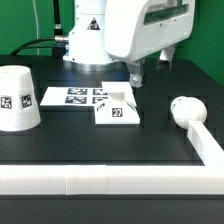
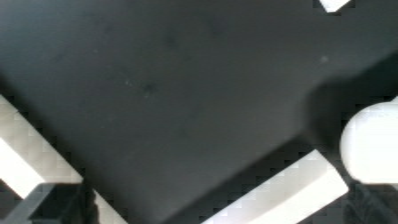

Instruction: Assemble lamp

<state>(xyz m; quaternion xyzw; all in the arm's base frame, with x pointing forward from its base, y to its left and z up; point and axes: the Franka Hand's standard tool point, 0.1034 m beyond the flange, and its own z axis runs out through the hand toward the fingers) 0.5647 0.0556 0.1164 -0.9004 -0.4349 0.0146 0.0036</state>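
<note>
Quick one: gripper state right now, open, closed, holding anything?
Gripper: open; it hangs near the base, with nothing visibly in its grasp.

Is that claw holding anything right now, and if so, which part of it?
Nothing is held. The claw hangs empty near the base; the shade and bulb sit apart from it.

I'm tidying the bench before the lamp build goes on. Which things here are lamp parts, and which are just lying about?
Lamp parts: shade, base, bulb.
Lying about: marker board, rail.
</note>
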